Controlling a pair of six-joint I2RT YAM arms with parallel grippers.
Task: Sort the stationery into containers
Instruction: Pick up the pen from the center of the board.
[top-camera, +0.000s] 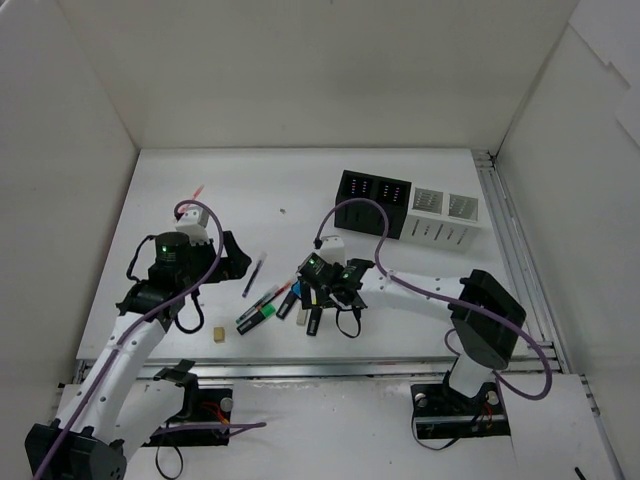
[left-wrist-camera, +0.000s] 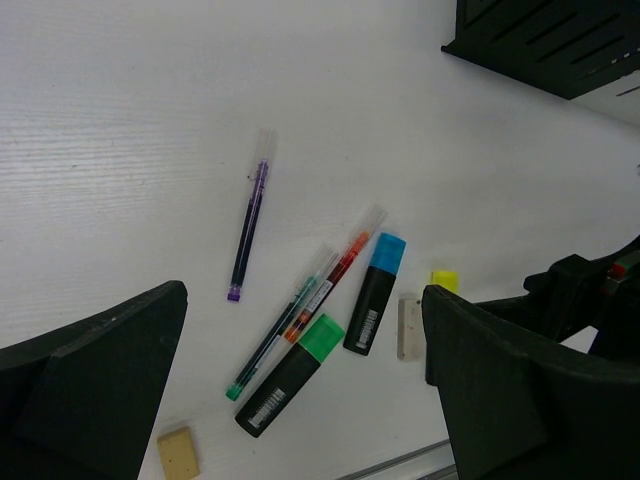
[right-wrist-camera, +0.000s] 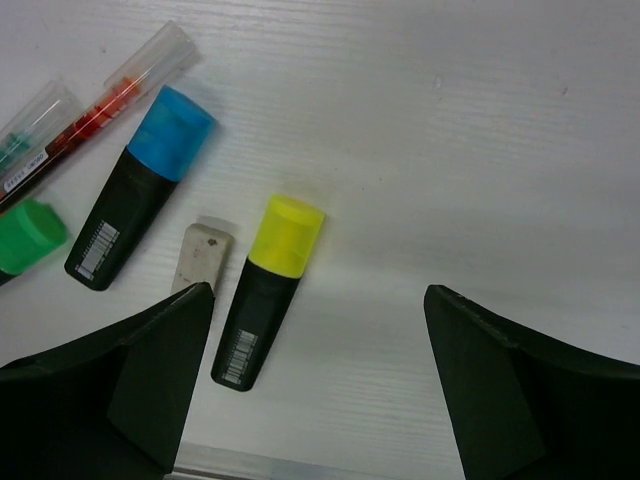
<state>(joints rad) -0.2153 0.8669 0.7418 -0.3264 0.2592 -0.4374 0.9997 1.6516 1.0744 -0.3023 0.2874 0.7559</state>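
1. My right gripper (right-wrist-camera: 318, 300): jaws spread wide, empty, poised over cluster. Yellow highlighter (right-wrist-camera: 268, 290) lies between fingers, nearer 9 o'clock finger; judged next pick.
2. Pale eraser (right-wrist-camera: 197, 258) just beside it at 9 o'clock, blue highlighter (right-wrist-camera: 140, 185) at 10. Wide spread lets me straddle one barrel alone.
3. My left gripper (left-wrist-camera: 305, 295): also open, empty, over green highlighter (left-wrist-camera: 290, 375) and purple pen (left-wrist-camera: 250, 215).
4. Black box (top-camera: 375, 200), white box (top-camera: 445, 218): 1 o'clock from cluster, side by side. Contents unclear, possibly nothing sorted.

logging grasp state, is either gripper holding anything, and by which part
Nothing is held. The left gripper and right gripper both show open, empty jaws; the yellow-capped black highlighter lies untouched.
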